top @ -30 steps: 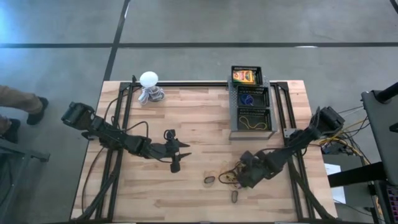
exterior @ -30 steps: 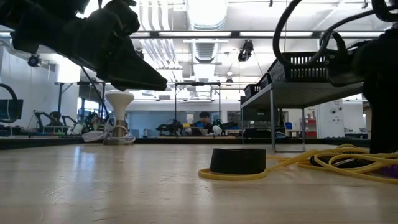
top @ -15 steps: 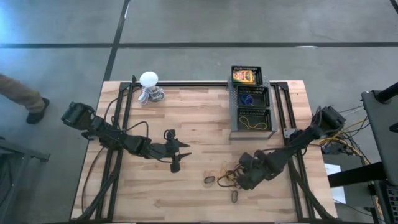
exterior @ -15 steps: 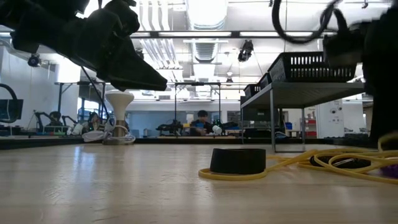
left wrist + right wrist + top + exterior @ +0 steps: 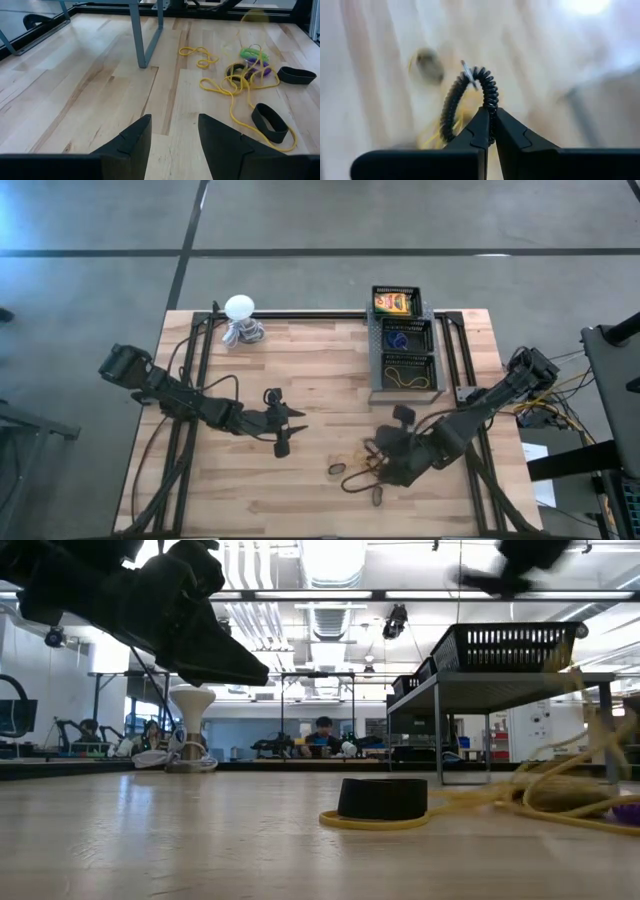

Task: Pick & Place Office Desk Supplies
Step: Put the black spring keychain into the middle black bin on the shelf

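My right gripper (image 5: 490, 117) is shut on a black coiled ring (image 5: 470, 95). In the high view my right gripper (image 5: 385, 448) is over the pile of yellow rubber bands (image 5: 362, 468). The pile also shows in the left wrist view (image 5: 235, 82), with a green ring (image 5: 252, 52) and a purple ring (image 5: 260, 71). Two black bands (image 5: 337, 469) (image 5: 378, 495) lie flat on the table beside it. My left gripper (image 5: 172, 135) is open and empty, in the high view (image 5: 285, 425) left of the pile and above the table. My right gripper pinches one side of the black coiled ring's loop (image 5: 491, 102) between its two fingertips. The rest of the loop stands free beyond the fingertips, clear of the table. Yellow shows blurred behind the ring; I cannot tell whether a rubber band hangs on it.
A black three-part tray (image 5: 372, 345) stands raised at the back right. It holds a yellow-and-green box (image 5: 393, 302), a blue ring (image 5: 398, 338) and a yellow rubber band (image 5: 405, 376). A white ball-topped object on a grey coil (image 5: 240, 320) stands at the back left.
My right gripper has risen from the pile with the black coiled ring, leaving the low view's right side upward. The yellow rubber bands have been tugged and shifted, some strands lifting off the table.
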